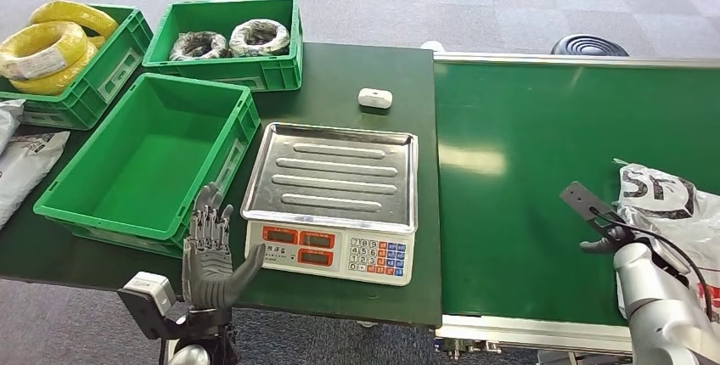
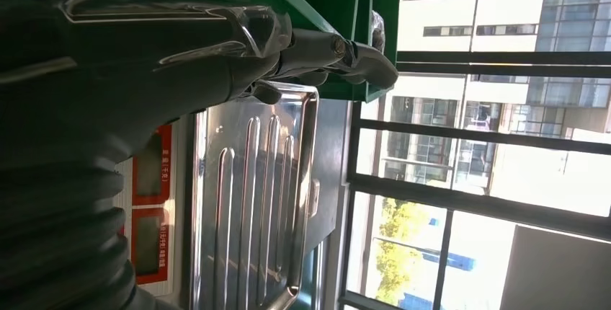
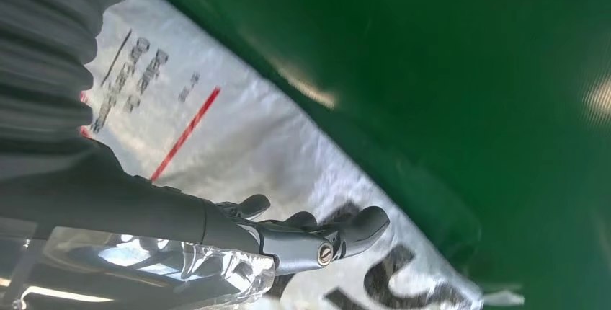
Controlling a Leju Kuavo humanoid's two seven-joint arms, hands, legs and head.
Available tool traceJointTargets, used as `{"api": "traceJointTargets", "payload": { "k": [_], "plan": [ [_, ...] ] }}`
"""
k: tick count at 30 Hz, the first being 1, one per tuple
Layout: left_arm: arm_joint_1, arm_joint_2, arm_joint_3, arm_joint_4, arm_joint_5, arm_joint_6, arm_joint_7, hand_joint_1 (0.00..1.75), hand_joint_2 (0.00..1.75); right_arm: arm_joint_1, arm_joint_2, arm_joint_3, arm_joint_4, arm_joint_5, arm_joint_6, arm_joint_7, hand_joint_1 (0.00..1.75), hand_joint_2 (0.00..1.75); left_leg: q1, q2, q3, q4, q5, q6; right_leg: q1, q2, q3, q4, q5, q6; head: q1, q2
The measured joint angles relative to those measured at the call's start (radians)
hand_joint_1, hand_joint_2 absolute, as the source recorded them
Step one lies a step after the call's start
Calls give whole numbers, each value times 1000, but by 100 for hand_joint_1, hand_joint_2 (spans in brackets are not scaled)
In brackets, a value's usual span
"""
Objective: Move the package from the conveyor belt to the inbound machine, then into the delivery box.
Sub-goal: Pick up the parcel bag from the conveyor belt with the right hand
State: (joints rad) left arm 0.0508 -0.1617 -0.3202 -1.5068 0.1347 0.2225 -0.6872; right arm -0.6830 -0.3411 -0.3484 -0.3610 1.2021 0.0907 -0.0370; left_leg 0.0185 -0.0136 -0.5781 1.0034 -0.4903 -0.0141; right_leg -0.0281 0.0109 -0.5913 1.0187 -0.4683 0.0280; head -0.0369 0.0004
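Observation:
A white-grey plastic package (image 1: 675, 212) with black letters lies on the green conveyor belt (image 1: 543, 170) at the far right. My right hand (image 1: 604, 242) hovers at its near-left edge. In the right wrist view its fingers (image 3: 317, 241) stretch out flat over the package (image 3: 238, 137), gripping nothing. The scale with a steel tray (image 1: 331, 174) stands mid-table, and an empty green box (image 1: 144, 161) sits to its left. My left hand (image 1: 212, 250) is raised at the table's front edge, fingers spread upward and empty. In the left wrist view its fingers (image 2: 324, 54) point past the tray (image 2: 252, 195).
At the back left, a green crate holds yellow coils (image 1: 59, 47) and another holds dark wire coils (image 1: 229, 38). A small white object (image 1: 374, 98) lies behind the scale. White bags (image 1: 21, 161) lie at the far left. A black round object (image 1: 588, 45) sits beyond the belt.

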Motion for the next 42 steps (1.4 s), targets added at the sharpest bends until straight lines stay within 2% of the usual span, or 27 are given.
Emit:
{"api": "traceJointTargets", "payload": {
  "k": [8,10,13,14,18,19,22,23,25,27,28,31,33,37,42],
  "plan": [
    [5,-9,35,-47,-23,13,32,0,175,39,71,-2,-10,1,-51,-11,0,175,0,0,0,0,0,0,0,0,0,0,0,0,0,0],
    [15,-10,44,-63,-26,18,33,0,175,38,80,6,-25,53,-161,36,0,175,0,0,0,0,0,0,0,0,0,0,0,0,0,0],
    [43,-16,57,-97,-29,28,34,0,175,35,90,38,-66,208,-432,174,0,175,-1,0,0,0,0,0,0,0,0,0,0,0,0,0],
    [48,-17,59,-102,-30,29,34,0,175,35,91,45,-73,234,-475,198,0,175,-1,0,0,0,0,0,0,0,-1,0,0,0,0,0],
    [51,-17,60,-105,-30,29,34,0,175,35,91,48,-77,246,-495,207,0,175,-1,0,0,0,0,0,0,0,-1,0,0,0,0,0],
    [56,-18,60,-112,-31,30,35,0,175,42,90,60,-107,264,-554,235,0,175,0,0,0,0,0,0,0,0,-1,0,0,0,0,0],
    [75,-19,58,-138,-35,40,40,0,175,131,37,211,-386,315,-768,432,0,175,0,-1,0,0,-1,0,0,-1,0,0,-1,1,0,0],
    [76,-19,57,-140,-33,42,40,0,175,161,12,266,-469,315,-783,478,0,175,0,0,1,0,-1,1,0,0,1,0,-2,1,0,0],
    [76,-19,57,-139,-27,42,38,0,175,178,-15,321,-522,315,-777,488,0,175,0,1,1,0,-1,1,0,1,1,0,-1,1,0,0],
    [74,-18,56,-135,-20,41,28,0,175,150,-19,336,-484,313,-715,429,0,175,0,3,2,0,-1,1,0,2,1,0,-1,1,0,0],
    [71,-17,56,-131,-17,39,21,0,175,122,-17,335,-442,311,-636,382,0,175,0,4,3,0,-1,1,0,3,1,0,0,1,0,0],
    [50,-14,57,-110,-5,19,-1,0,175,41,-14,303,-278,293,-292,289,0,175,-1,1,4,0,0,2,0,1,2,-1,0,1,0,0],
    [33,-10,58,-91,-1,8,-6,0,175,22,-21,268,-196,255,-162,253,0,175,-1,-4,2,1,0,3,0,-4,2,-1,-1,1,0,0],
    [4,-3,59,-61,0,-2,-7,0,175,24,-39,181,-93,174,-91,166,0,175,-1,-3,1,0,0,3,0,-4,1,0,-1,1,0,0],
    [-18,1,58,-33,1,-4,-4,0,175,46,-47,105,-37,124,-32,109,0,175,-1,-2,1,0,-1,3,0,-3,0,0,-1,1,0,0]
  ]
}}
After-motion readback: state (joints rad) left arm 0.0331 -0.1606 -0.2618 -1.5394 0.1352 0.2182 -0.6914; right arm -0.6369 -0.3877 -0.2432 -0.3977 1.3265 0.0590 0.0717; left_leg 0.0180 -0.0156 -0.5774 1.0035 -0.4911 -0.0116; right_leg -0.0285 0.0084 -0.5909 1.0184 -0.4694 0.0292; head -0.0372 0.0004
